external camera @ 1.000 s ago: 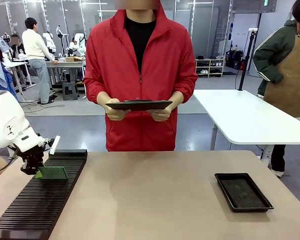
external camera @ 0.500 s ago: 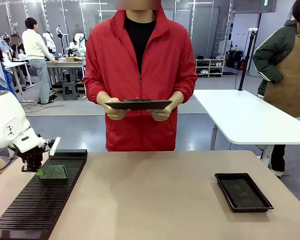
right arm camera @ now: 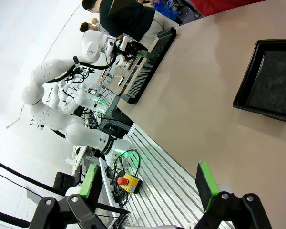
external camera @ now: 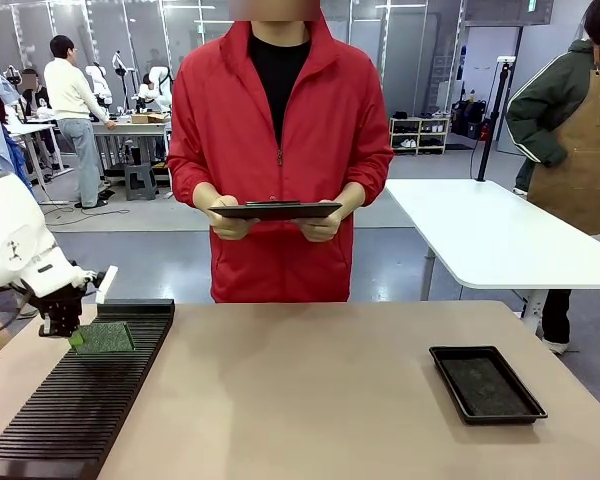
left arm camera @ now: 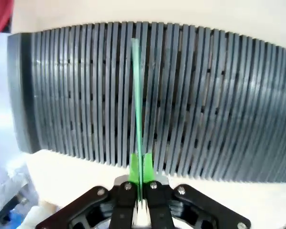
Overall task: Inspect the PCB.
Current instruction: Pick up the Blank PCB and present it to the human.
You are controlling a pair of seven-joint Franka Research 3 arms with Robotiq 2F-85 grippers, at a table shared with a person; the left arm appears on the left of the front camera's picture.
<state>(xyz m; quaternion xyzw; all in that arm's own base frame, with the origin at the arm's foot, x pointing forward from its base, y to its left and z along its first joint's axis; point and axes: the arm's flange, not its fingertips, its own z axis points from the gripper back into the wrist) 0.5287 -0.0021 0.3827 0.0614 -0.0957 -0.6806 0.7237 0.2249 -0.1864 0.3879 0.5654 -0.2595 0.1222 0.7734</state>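
Over the slotted rack (external camera: 70,420), left jaws clamp the PCB (external camera: 104,338); right jaws gape.

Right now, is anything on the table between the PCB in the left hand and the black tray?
Nothing visible. The left hand holds the PCB over the slotted rack, and only bare tabletop lies from the rack to the black tray.

The front camera looks across the table (external camera: 330,400), with the slotted rack (external camera: 80,410) under the left gripper (external camera: 73,337). The left wrist camera sits right behind that gripper, very close above the same rack (left arm camera: 205,95). The right wrist camera is high behind the right gripper (right arm camera: 148,183), tilted, with the rack (right arm camera: 150,62) far beyond its fingers
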